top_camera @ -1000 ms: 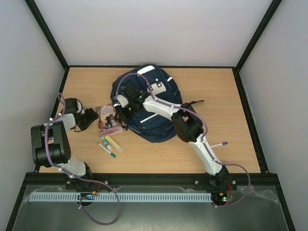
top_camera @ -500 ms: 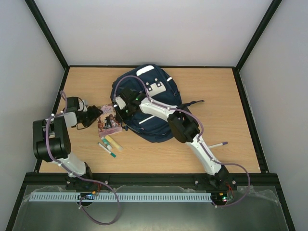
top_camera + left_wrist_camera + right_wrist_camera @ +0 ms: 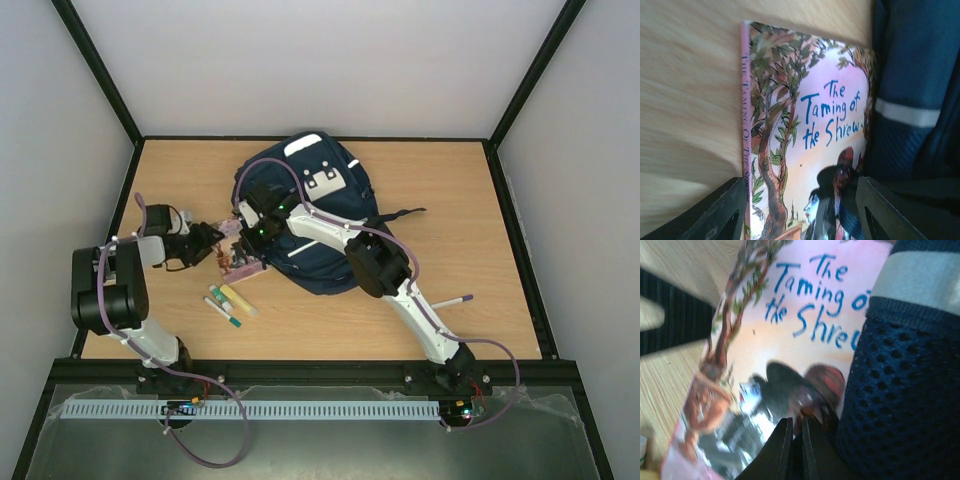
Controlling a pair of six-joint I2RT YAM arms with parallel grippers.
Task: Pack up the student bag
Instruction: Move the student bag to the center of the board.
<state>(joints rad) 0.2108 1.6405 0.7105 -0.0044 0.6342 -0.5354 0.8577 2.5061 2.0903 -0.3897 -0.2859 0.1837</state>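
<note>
L hand (image 3: 800,186) is held spread either side of the book (image 3: 805,125); R hand (image 3: 796,423) is pressed together over its cover, beside the student bag (image 3: 335,272), left of desk (image 3: 480,230) centre.

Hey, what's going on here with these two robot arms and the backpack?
Both arms are at a paperback, The Taming of the Shrew, lying on the table against the navy student bag. The left gripper has its fingers open on either side of the book's near end, not closed on it. The right gripper reaches across the bag, fingers shut just over the book's cover; whether they pinch anything is unclear. A few markers lie unpacked nearby.
</note>
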